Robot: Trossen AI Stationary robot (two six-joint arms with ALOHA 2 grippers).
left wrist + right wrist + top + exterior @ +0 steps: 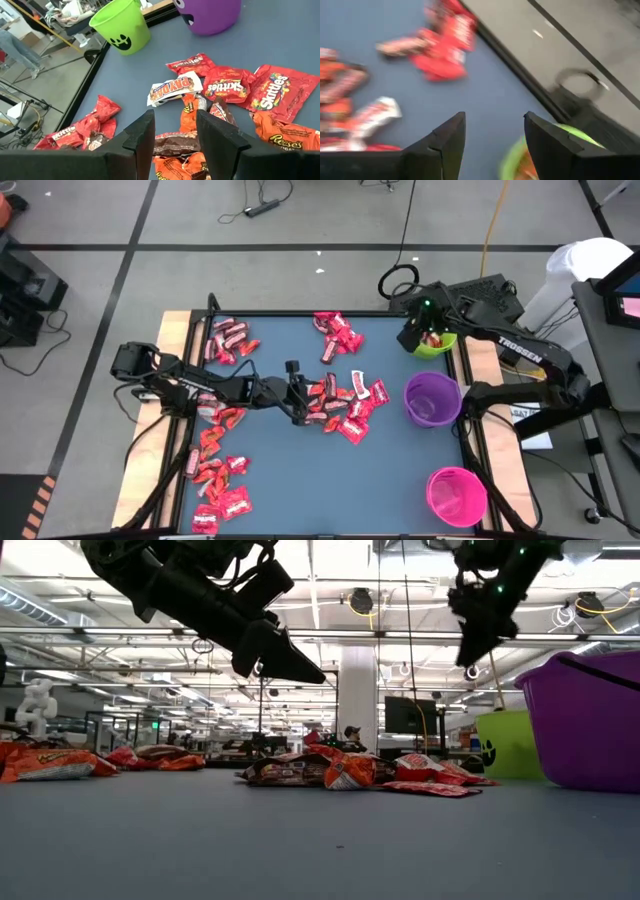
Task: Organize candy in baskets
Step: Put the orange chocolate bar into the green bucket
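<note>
Candy lies in heaps on the blue table: a central heap (345,405), one at the far left (230,340), one at the far middle (337,333) and one at the near left (215,475). My left gripper (296,398) hovers open over the central heap (200,100), touching nothing. My right gripper (420,330) stands open above the lime green basket (437,342), which holds some red candy (527,167). The purple basket (432,398) and the pink basket (457,495) stand along the table's right side. In the low view both grippers (290,665) (480,635) hang clear of the table.
Wooden rails (172,330) border the table at left and right. Cables and a black ring (398,280) lie on the floor beyond the far edge. A person's legs (15,45) show beyond the table in the left wrist view. Bare blue surface (330,490) lies at the near middle.
</note>
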